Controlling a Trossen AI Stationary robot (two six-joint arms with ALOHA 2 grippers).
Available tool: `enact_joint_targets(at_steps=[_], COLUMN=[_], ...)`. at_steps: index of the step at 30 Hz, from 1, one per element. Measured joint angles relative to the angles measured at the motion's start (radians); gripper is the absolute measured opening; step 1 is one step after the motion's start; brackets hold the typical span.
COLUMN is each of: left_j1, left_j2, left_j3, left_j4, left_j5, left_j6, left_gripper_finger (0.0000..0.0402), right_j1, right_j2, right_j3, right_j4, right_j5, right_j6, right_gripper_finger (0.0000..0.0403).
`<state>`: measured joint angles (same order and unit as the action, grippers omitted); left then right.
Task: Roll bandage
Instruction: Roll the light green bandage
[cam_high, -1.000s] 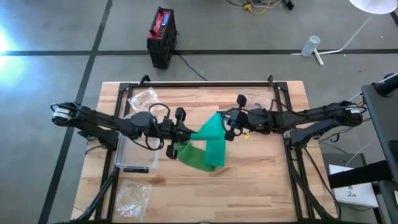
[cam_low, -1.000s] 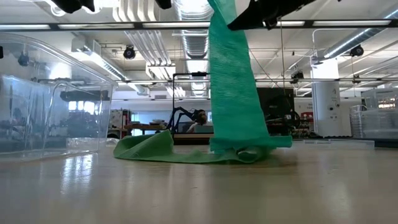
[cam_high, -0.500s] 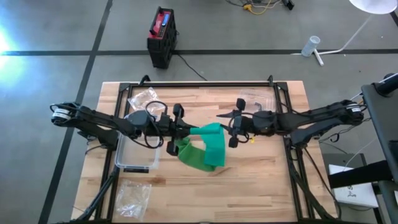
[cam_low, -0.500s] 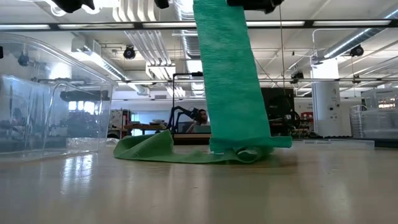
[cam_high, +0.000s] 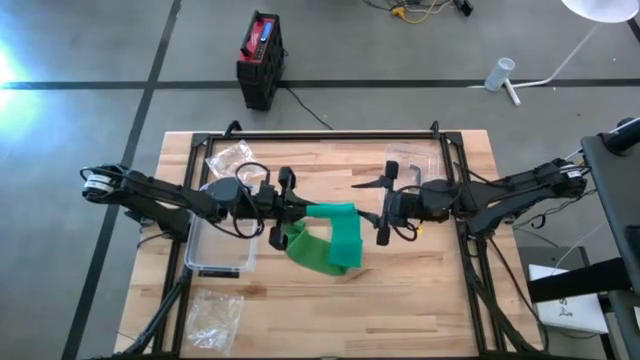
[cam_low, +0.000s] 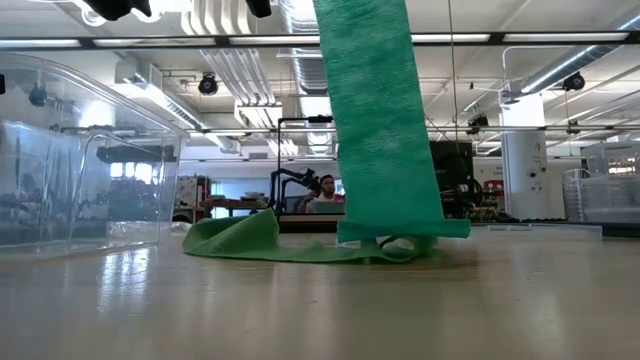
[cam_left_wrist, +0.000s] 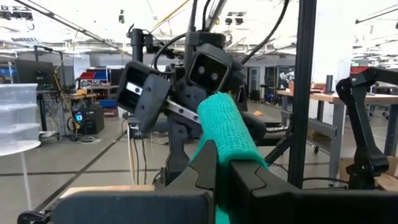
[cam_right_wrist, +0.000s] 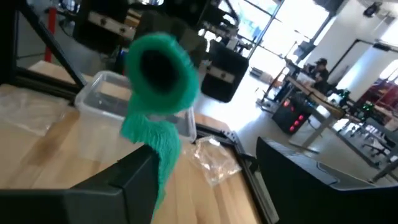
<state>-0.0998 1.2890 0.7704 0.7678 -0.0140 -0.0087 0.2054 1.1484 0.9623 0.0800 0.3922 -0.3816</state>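
A green bandage is partly wound into a roll (cam_high: 335, 211) that lies level in the air between my two grippers. Its unwound band (cam_low: 385, 120) hangs from the roll to the table, where the loose end (cam_high: 318, 252) lies in a slack loop. My left gripper (cam_high: 297, 211) is shut on the roll's left end. My right gripper (cam_high: 383, 210) is open just to the right of the roll's free end and does not touch it. The right wrist view looks into the roll's hollow end (cam_right_wrist: 161, 65), which is beyond the wide-open fingers (cam_right_wrist: 134, 177). My left gripper pinches the roll's end (cam_left_wrist: 219, 146) between its two fingers, which come level from the table's left and lie along the roll. The roll sticks out level past the fingertips toward the right arm, clear of the table. The band hangs down from the roll.
A clear plastic box (cam_high: 222, 245) stands left of the bandage, under my left arm. Clear plastic bags lie at the far left (cam_high: 232, 155), the far right (cam_high: 415, 158) and the near left (cam_high: 215, 312). Black frame rails (cam_high: 330, 134) border the table. A person (cam_low: 322, 190) sits far off in the room.
My right gripper has opened just beside the roll's end. The lifted part of the bandage, which peaked toward the right gripper a second ago, now lies level as a roll sticking out from my left gripper. The loose end has stayed on the table.
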Motion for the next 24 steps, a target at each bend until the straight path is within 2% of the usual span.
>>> enact_joint_targets(at_steps=[8, 12, 18, 24], left_j1=[0.003, 0.005, 0.005, 0.005], left_j2=[-0.016, -0.016, -0.015, -0.014], left_j3=[0.0, 0.0, 0.0, 0.0], left_j4=[0.036, 0.031, 0.022, 0.021], left_j5=[-0.002, -0.002, -0.002, -0.002], left_j6=[-0.009, -0.009, -0.009, -0.033], left_gripper_finger=[0.0, 0.0, 0.0, 0.0], right_j1=[0.0, 0.002, 0.002, 0.002], right_j2=[0.005, -0.004, -0.001, 0.049], right_j3=[0.0, 0.007, 0.072, 0.092], right_j4=[-0.133, -0.138, -0.111, -0.045], right_j5=[-0.001, -0.059, -0.078, -0.078], right_j6=[0.183, 0.26, 0.237, 0.187], right_gripper_finger=[0.0273, 0.0287, 0.0294, 0.0266])
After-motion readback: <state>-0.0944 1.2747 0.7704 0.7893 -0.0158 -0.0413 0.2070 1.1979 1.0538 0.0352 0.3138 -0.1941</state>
